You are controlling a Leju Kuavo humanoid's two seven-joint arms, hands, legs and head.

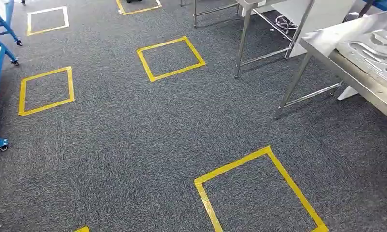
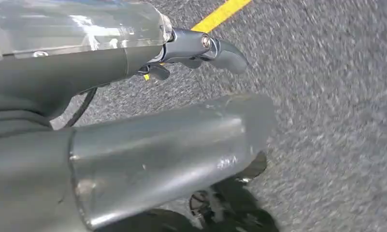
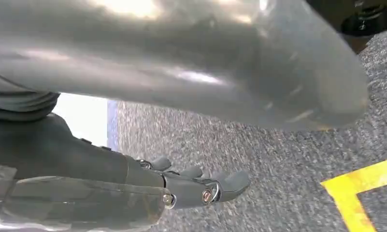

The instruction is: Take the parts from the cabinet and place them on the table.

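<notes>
Both hands hang over the carpet (image 1: 133,135) holding nothing, left hand (image 2: 133,145) and right hand (image 3: 172,159) with fingers loosely extended. Grey parts (image 1: 375,53) already lie on the steel table (image 1: 326,43). Walking on, a foot could clip that table's legs.

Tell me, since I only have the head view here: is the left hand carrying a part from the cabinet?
Observer: No. In the left wrist view the left hand holds nothing; its fingers are stretched out, apart from the thumb.
Operator: And the right hand?
Observer: The right hand holds nothing either; its fingers hang over grey carpet near a yellow tape corner.
</notes>
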